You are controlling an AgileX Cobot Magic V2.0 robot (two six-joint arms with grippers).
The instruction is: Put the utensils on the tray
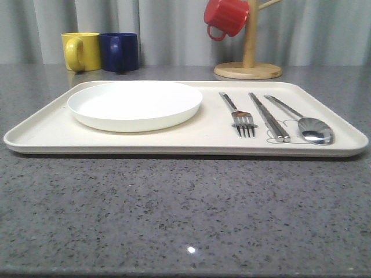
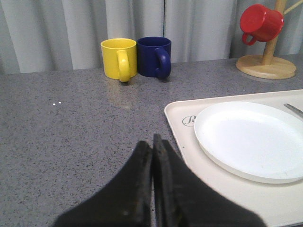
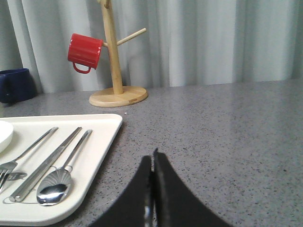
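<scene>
The fork (image 1: 242, 119), chopsticks (image 1: 269, 117) and spoon (image 1: 304, 123) are laid front to back on the tray (image 1: 46, 136) beside the plate (image 1: 134, 104), nearer the clenched, empty right hand (image 3: 152, 163) than the clenched left hand (image 2: 152, 146).

Polished steel fork (image 1: 244, 120), chopsticks (image 1: 269, 117) and spoon (image 1: 313, 129) gleam on a matt cream tray (image 1: 174, 141) beside a smooth glossy white plate (image 1: 134, 105); speckled grey stone-look surface (image 1: 174, 214), pale wooden stand (image 1: 248, 61), glossy mugs (image 1: 98, 51).
</scene>
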